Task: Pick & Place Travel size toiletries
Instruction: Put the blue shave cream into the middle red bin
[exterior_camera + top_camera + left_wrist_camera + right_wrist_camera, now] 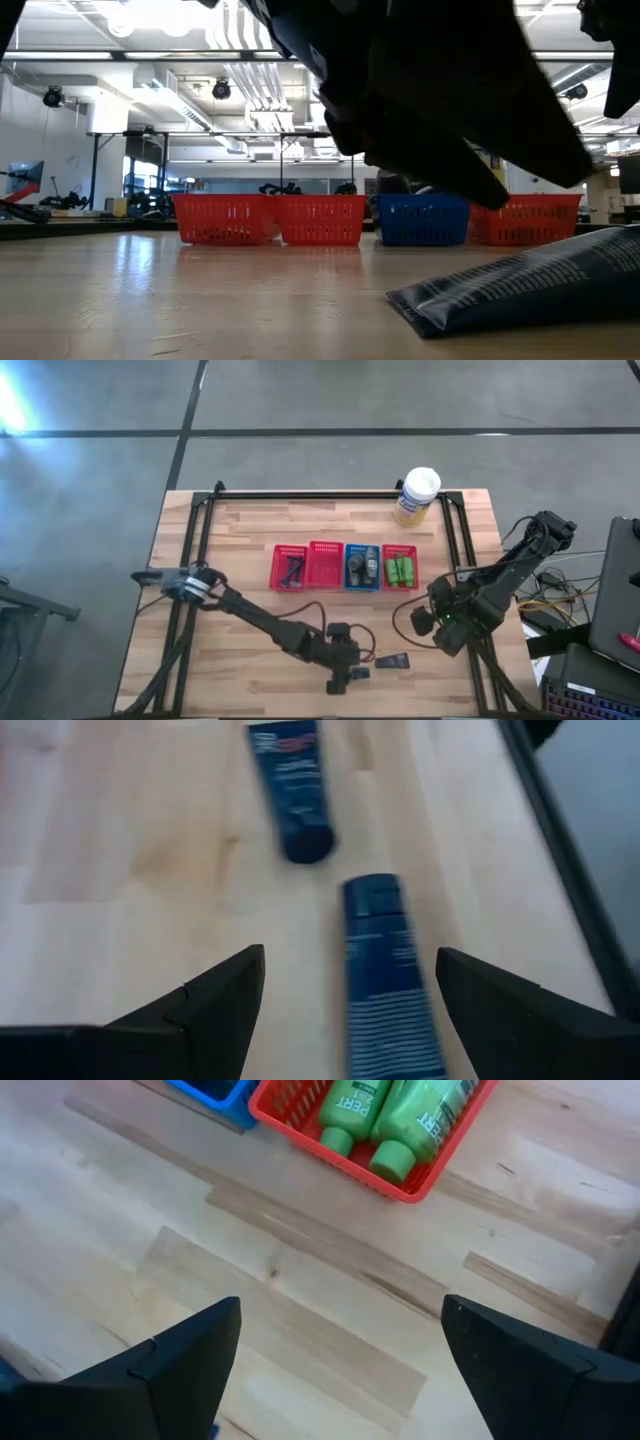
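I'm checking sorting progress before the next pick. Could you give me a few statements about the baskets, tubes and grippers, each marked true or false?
1. The green bottles lie in a blue basket. False: they lie in the red basket at the row's right end.
2. Two dark tubes lie loose on the table near the left gripper. True: one tube lies between its open jaws, a second tube beyond.
3. The right gripper holds a bottle. False: its jaws are open over bare wood.
4. The row has three red baskets and one blue basket. True.
5. The yellow canister stands inside a basket. False: it stands apart, behind the row.
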`<state>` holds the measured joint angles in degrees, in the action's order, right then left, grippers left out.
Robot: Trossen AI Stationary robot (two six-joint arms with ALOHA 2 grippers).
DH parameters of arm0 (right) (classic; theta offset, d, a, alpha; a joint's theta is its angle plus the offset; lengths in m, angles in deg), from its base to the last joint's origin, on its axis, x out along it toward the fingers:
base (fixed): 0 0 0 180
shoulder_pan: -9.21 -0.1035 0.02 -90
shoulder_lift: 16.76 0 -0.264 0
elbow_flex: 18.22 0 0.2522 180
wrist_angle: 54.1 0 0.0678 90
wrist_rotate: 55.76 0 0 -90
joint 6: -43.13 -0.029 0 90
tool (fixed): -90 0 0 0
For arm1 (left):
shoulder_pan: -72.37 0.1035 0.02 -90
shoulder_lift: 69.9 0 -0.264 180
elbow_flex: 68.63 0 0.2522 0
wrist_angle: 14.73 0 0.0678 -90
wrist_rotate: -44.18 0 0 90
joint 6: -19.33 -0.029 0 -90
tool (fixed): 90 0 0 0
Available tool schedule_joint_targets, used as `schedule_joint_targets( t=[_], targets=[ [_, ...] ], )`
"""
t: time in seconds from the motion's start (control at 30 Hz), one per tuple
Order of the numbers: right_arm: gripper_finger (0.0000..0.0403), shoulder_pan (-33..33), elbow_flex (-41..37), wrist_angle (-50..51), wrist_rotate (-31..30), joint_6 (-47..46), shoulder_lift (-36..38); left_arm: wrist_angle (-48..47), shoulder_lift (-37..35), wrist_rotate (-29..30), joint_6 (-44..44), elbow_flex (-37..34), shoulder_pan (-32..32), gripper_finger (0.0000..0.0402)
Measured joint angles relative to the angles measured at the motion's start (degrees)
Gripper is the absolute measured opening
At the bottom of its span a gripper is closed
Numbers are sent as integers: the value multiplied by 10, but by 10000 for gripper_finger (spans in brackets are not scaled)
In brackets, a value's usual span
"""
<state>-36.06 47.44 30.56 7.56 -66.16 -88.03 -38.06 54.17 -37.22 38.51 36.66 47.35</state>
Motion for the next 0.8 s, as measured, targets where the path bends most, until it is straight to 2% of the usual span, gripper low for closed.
schedule_joint_targets(
  t=[0.3,0.6,0.8],
  targets=[
    [360,-4,0,8,2,2,0,-1,2,10,19,2,-30,298],
    [340,-3,0,9,-3,-1,-1,21,45,37,35,2,-43,298],
    [328,-3,0,7,-3,-16,-1,20,55,78,32,4,-50,294]
  ],
)
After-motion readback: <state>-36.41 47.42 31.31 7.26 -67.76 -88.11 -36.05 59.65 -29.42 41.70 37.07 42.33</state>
